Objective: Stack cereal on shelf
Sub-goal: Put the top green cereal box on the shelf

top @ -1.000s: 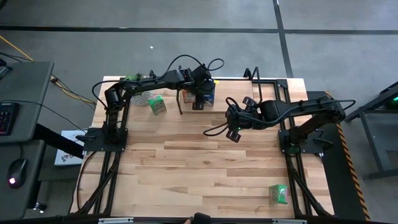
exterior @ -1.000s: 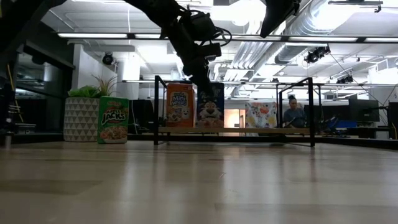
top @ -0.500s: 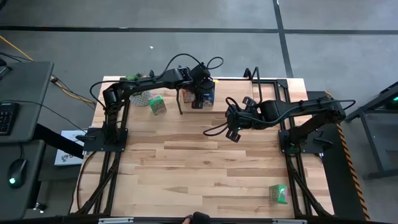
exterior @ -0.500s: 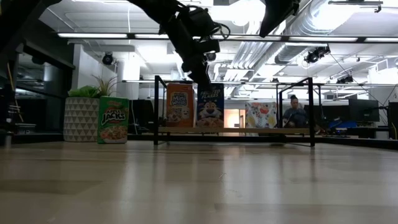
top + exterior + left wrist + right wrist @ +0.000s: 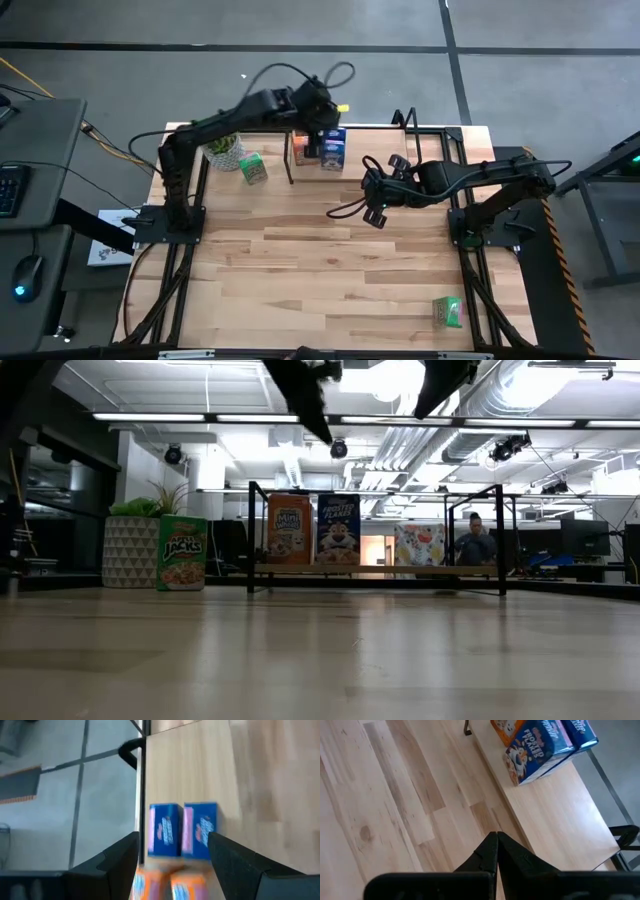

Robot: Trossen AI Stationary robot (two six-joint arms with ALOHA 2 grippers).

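Note:
On the shelf [image 5: 400,570], at the left end of its pale board [image 5: 555,810], stand orange cereal boxes [image 5: 289,529] and, to their right, blue ones [image 5: 338,529]. The left wrist view shows two blue tops [image 5: 182,830] side by side from above. My left gripper [image 5: 322,118] hangs open well above these boxes, nothing between its fingers [image 5: 120,862]. My right gripper [image 5: 375,207] is shut in the air over the table's middle. A green box [image 5: 252,167] stands on the table left of the shelf. Another green box [image 5: 449,311] lies near the front right corner.
A potted plant [image 5: 130,545] in a patterned white pot stands at the far left, behind the green box. The shelf's black end frames [image 5: 250,535] rise on both sides of the board. Bare wood tabletop [image 5: 320,270] fills the near half.
My left gripper has let go of the blue box's top and risen high above the shelf, tipping a little. The blue box stays upright on the board beside the orange one.

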